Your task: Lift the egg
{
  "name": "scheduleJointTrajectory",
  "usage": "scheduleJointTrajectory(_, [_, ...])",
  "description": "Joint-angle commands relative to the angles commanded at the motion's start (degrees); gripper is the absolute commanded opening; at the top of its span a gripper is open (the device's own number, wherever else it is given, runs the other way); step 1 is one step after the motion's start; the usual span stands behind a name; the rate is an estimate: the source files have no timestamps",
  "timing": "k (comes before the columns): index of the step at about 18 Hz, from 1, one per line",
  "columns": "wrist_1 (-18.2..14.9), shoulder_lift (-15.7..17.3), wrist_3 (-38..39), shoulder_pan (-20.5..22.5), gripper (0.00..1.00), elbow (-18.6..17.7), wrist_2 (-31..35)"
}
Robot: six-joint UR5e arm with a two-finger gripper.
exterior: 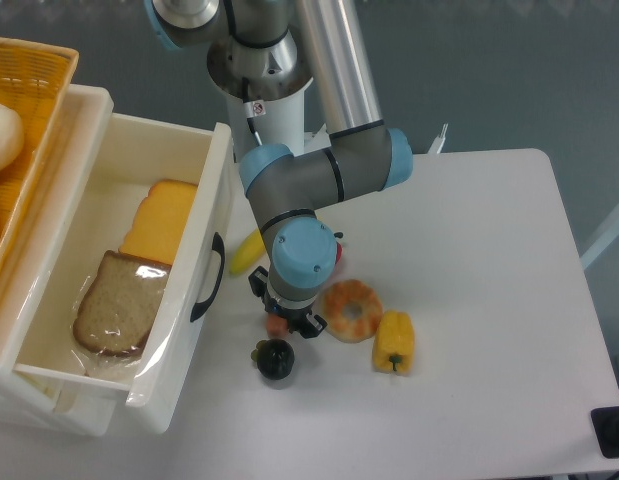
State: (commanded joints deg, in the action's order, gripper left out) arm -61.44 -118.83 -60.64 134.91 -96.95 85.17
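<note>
Gripper (285,322) at frame centre sits narrowly around the egg (277,323), just above the mangosteen (275,359), beside the doughnut (351,310).

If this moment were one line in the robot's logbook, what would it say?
phase: grasping | hand: down around egg | grip: unclear | egg: on table | neighbours: mangosteen, donut

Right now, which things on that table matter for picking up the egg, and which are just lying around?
Part of the job:
egg, mostly hidden under the arm
gripper, down around the egg

Just lying about:
mangosteen
doughnut
yellow pepper
banana
bread and cheese in the drawer
basket
</note>
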Motion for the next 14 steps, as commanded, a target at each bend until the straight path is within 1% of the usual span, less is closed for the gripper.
scheduleJointTrajectory(5, [-0.1,0.5,-0.4,0.3,0.44,2.5,-0.3])
scheduleJointTrajectory(6, [-0.1,0.5,-0.4,0.2,0.43,2.6,-0.7])
scheduleJointTrajectory(7, [-0.1,0.6,-0.4,0.2,0.38,2.6,-0.8])
scheduleJointTrajectory(8, [-0.1,0.7,-0.5,0.3,0.36,2.9,-0.9])
scheduleJointTrajectory(12, [-0.4,1.1,-6.1,0.4,0.36,4.9,-0.9])
scheduleJointTrajectory(14, [-0.5,2.4,-9.6,0.9,0.36,5.6,-1.1])
